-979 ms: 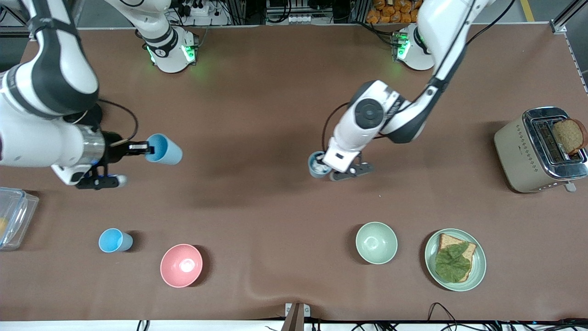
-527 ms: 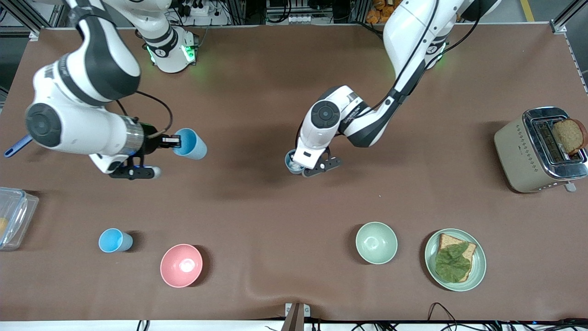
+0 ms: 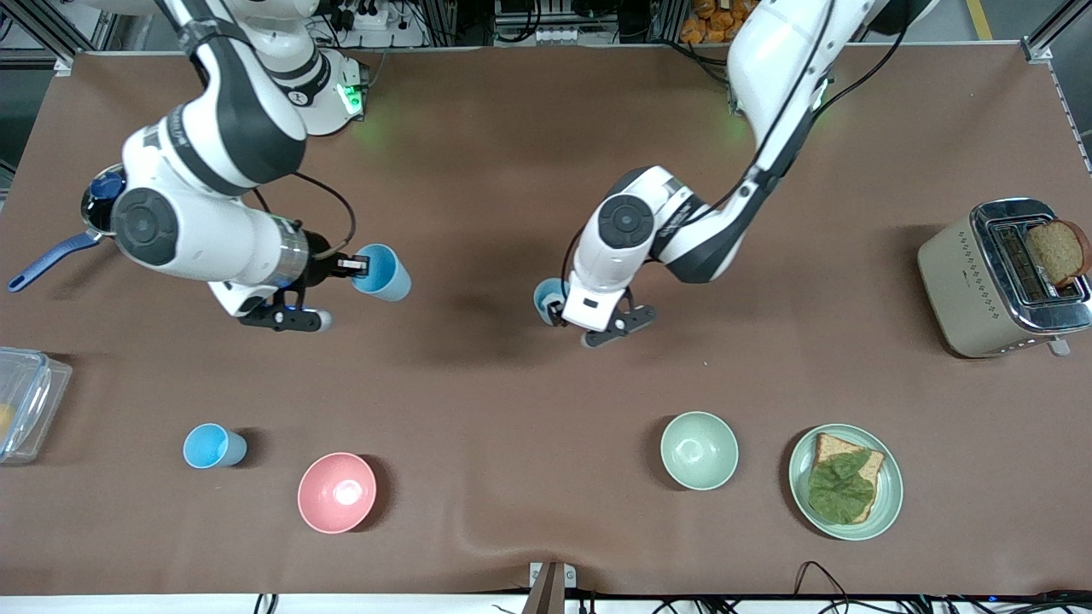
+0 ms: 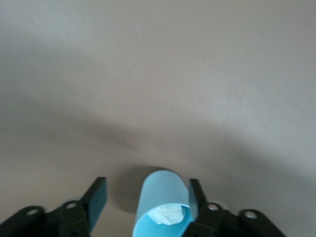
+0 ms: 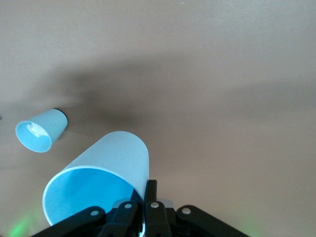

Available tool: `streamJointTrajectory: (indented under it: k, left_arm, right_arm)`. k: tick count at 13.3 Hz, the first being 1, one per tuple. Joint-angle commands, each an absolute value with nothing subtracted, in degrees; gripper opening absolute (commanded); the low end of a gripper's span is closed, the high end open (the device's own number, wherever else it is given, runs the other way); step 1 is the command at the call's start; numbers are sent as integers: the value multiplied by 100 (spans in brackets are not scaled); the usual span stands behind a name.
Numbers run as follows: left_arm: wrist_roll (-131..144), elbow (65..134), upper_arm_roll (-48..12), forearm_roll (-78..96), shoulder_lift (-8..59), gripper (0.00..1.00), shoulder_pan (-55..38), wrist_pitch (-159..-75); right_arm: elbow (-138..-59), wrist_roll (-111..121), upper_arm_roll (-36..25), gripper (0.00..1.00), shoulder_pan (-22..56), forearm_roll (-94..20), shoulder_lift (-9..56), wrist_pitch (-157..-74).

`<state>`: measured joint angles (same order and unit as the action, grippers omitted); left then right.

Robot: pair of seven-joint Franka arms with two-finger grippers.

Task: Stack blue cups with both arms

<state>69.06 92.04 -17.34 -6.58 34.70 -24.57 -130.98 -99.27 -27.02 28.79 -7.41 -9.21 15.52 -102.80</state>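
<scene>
one cup is lifted but not yet nested: right gripper (image 3: 351, 266) pinches the sky-blue cup (image 3: 384, 273), left gripper (image 3: 559, 311) is letting go of the greyer cup (image 3: 546, 297)

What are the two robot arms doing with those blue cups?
One arm holds a blue cup in the air over the brown table. The right pincer grips the rim of a sky-blue cup. The left pincer is letting go of a greyer blue cup. A third blue cup stands beside the pink bowl. Nothing is stacked yet.
</scene>
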Motion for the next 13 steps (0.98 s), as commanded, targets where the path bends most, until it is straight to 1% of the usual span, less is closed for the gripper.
streamJointTrajectory:
  k: [1,3,6,9,11,13]
  left_arm:
    - [6849,9343,-1749,-1062,2569,100,-1997,-12307]
    - [5640,9334,-1767,-1081,2190,100,-1479,-11806]
    - [4293,9343,-1767,-1081,1742,100,-618,-11191]
    - [3001,9334,-1784,-993,1469,100,147,-10662]
    - [2324,9325,-1784,-993,1328,100,534,-10591]
    - [1935,9325,-1758,-993,1283,100,738,-10503]
  right_arm:
    - [-10151,-3364,2857,0,-292,-949,1459,-10651]
    - [-10125,-3873,2856,0,51,-906,1564,-10880]
    - [-9959,-4848,2848,0,745,-538,1958,-11398]
    - [-9214,-5903,2830,0,1325,77,2783,-11470]
    - [-8616,-6501,2813,0,1677,394,3337,-11470]
    - [-8167,-6898,2786,0,1906,571,3734,-11470]
